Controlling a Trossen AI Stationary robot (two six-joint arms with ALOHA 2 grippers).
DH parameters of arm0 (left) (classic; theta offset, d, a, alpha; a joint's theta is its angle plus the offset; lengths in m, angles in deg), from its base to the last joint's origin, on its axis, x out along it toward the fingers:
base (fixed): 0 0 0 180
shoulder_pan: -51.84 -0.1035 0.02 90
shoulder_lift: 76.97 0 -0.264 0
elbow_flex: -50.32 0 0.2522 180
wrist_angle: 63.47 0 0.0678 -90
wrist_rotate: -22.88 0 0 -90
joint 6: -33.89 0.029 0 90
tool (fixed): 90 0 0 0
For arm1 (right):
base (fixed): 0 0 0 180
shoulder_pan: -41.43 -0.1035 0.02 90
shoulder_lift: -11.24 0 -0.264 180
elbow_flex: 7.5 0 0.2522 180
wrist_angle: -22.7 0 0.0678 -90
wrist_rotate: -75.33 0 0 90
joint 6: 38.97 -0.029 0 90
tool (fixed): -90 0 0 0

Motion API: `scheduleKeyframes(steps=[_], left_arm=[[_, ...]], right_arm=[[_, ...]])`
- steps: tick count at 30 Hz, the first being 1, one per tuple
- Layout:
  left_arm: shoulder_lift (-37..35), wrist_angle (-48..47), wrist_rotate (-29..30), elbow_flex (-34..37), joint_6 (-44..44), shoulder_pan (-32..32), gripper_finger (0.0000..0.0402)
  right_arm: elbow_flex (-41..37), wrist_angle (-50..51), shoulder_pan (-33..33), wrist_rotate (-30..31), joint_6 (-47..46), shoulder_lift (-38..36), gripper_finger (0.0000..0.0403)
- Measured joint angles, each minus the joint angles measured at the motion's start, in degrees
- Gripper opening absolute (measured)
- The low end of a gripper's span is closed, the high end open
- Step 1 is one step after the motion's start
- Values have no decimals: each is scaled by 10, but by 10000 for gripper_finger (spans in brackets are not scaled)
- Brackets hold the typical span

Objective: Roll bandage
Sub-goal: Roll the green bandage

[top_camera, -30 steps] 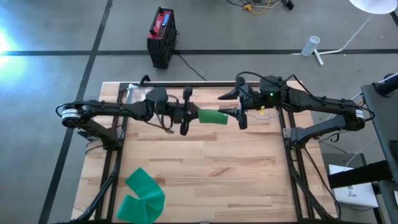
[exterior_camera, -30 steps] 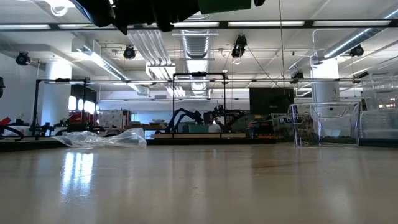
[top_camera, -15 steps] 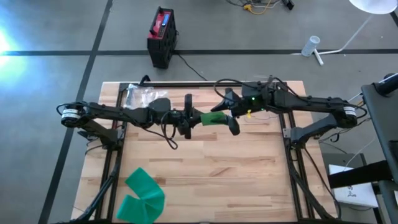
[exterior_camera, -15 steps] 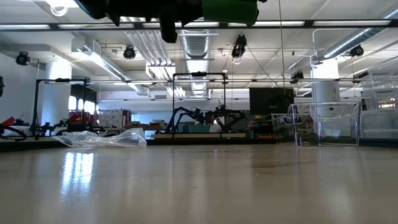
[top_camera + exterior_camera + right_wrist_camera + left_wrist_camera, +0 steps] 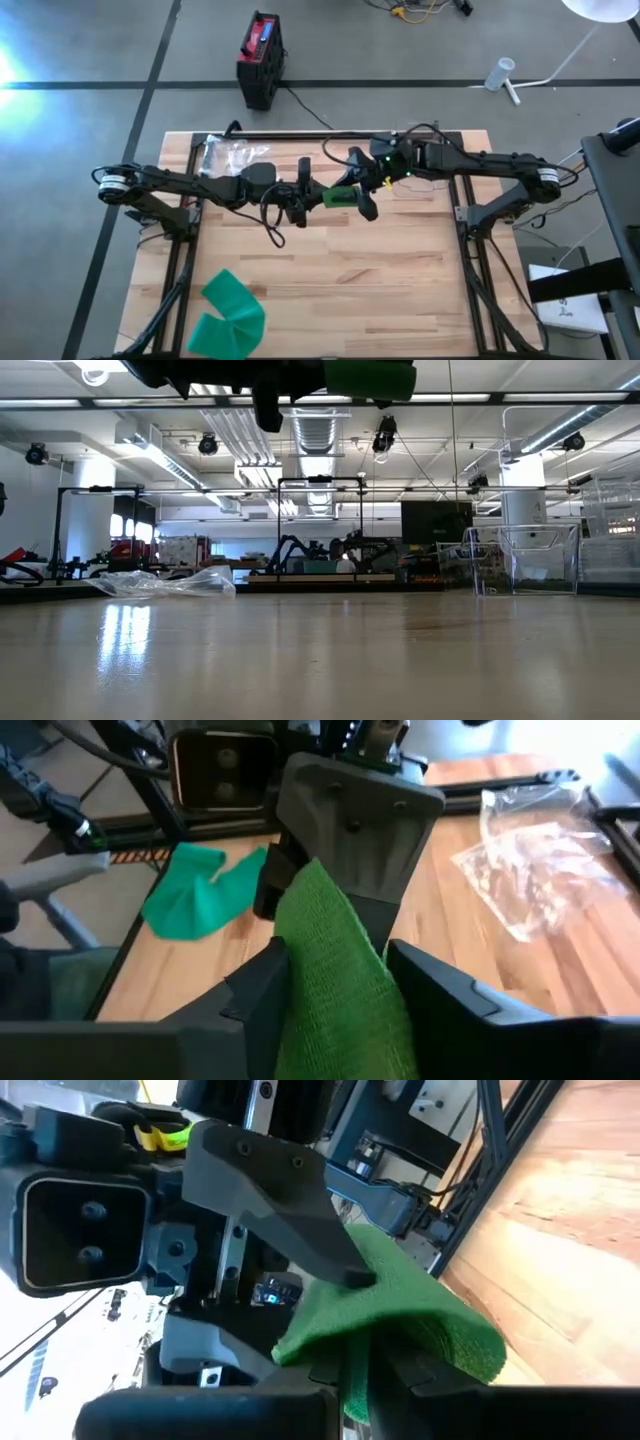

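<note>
A short green bandage (image 5: 340, 196) hangs in the air over the table's middle, between my two grippers. My left gripper (image 5: 305, 197) reaches level from the left and is shut on the bandage's left end. My right gripper (image 5: 358, 188) comes from the right, slanting down, with one finger on each side of the bandage's right end. In the low view the bandage (image 5: 368, 378) shows at the top edge, far above the tabletop. A second green bandage strip (image 5: 230, 315) lies loosely folded at the near left of the table. My left gripper pinches one end of the bandage (image 5: 352, 1380) between its two fingers, level, from the table's left. The bandage juts out beyond the fingertips, clear of the table. My right gripper has the other end (image 5: 335, 955) between its fingers (image 5: 262, 982), coming from the right and slanting down. One finger lies on the cloth's top (image 5: 352, 1278).
A crumpled clear plastic wrapper (image 5: 225, 152) lies at the far left of the table. The wooden tabletop (image 5: 340, 280) is bare below and in front of the grippers. A black and red box (image 5: 260, 60) stands on the floor beyond the far edge.
My right gripper has gone toward the table's left and down, from beside the bandage's free end to around it. My left gripper has rolled about its own line and shifted a little toward the near edge, and the bandage has tilted with it.
</note>
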Motion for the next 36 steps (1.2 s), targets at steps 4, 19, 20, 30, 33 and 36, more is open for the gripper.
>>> scheduleKeyframes(steps=[4,19,20,30,33,36], left_arm=[[0,-3,0,0,-1,1,9],[-4,-23,18,0,-4,11,9],[-4,-23,22,0,-5,11,9],[-4,-22,27,0,-46,12,9],[-4,-23,26,0,-64,12,9],[-4,-24,18,0,-94,12,9]], right_arm=[[5,6,0,1,-1,-1,103],[5,87,0,61,-26,-66,2],[5,92,0,67,-27,-71,2],[3,97,-1,109,1,-65,1],[1,94,-1,114,11,-42,0],[1,77,-1,118,25,-23,0]])
